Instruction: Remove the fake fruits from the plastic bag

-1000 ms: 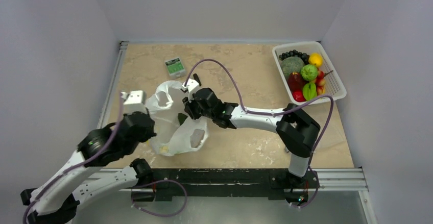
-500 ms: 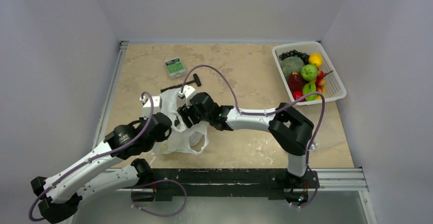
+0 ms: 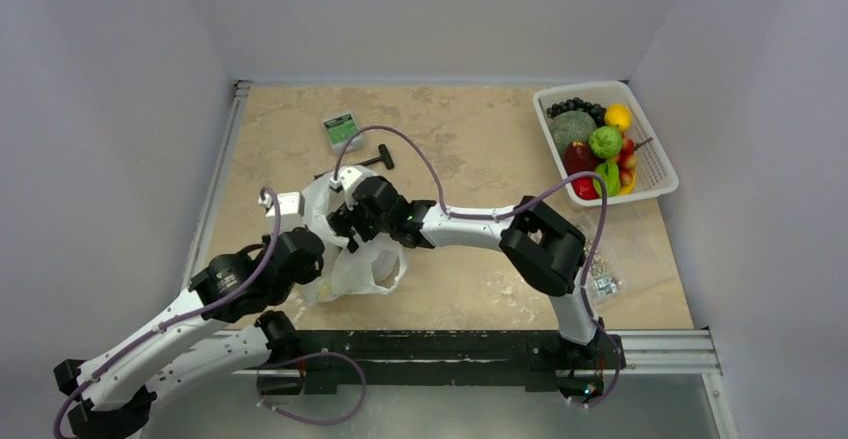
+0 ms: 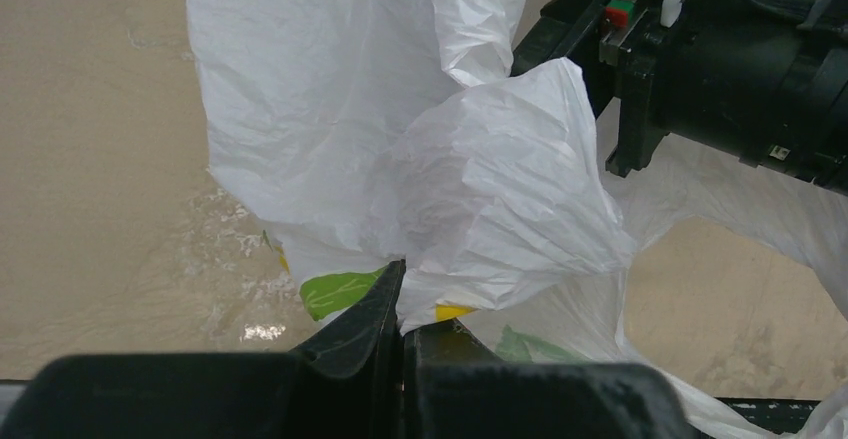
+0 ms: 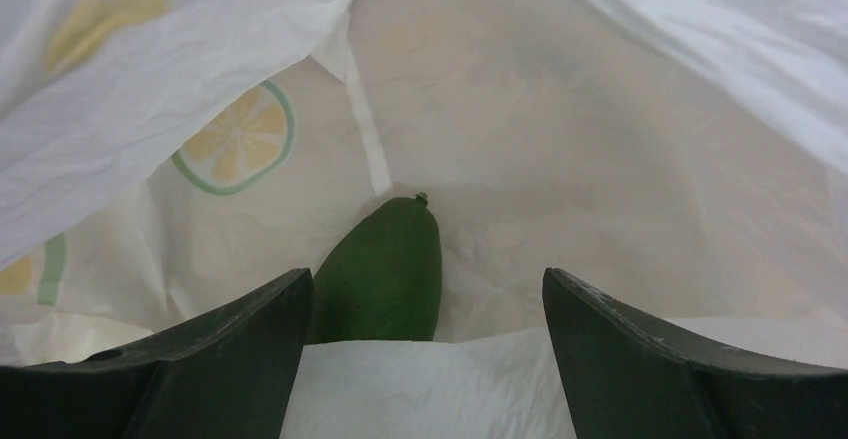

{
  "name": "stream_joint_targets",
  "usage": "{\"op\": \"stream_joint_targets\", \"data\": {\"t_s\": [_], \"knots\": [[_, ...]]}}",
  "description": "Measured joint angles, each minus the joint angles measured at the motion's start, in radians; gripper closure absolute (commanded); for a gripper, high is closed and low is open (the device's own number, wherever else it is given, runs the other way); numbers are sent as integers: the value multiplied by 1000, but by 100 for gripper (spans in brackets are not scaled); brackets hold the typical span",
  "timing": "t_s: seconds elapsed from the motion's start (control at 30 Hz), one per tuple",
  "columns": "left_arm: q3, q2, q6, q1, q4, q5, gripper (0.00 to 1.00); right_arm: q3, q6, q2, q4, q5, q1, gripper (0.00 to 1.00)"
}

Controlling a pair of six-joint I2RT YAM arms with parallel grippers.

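Observation:
The white plastic bag (image 3: 378, 261) lies crumpled at the near left of the table. My left gripper (image 4: 403, 294) is shut on a bunched fold of the bag (image 4: 480, 179) near its lemon print. My right gripper (image 3: 340, 226) reaches into the bag's mouth from the right. Seen from the right wrist, that gripper (image 5: 425, 304) stands open inside the bag (image 5: 600, 109). A dark green fake fruit (image 5: 385, 269) lies just ahead, close to the left finger (image 5: 235, 344), its lower end hidden by a white fold. Nothing is between the jaws but that fold.
A white basket (image 3: 655, 164) at the far right holds several fake fruits (image 3: 604, 142). A small green-and-white box (image 3: 342, 129) and a black tool (image 3: 362, 163) lie beyond the bag. A clear box of screws (image 3: 603, 279) sits near the right arm's base.
My right gripper has opened wide and pushed left, deeper into the bag. My left arm has moved down with the bag's edge, bunching the bag up.

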Motion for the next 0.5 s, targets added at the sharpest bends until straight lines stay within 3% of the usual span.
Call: {"op": "stream_joint_targets", "data": {"t_s": [0.5], "knots": [[-21, -19, -18, 0, 0, 2, 100, 55, -37, 40, -141, 7, 54, 15]]}}
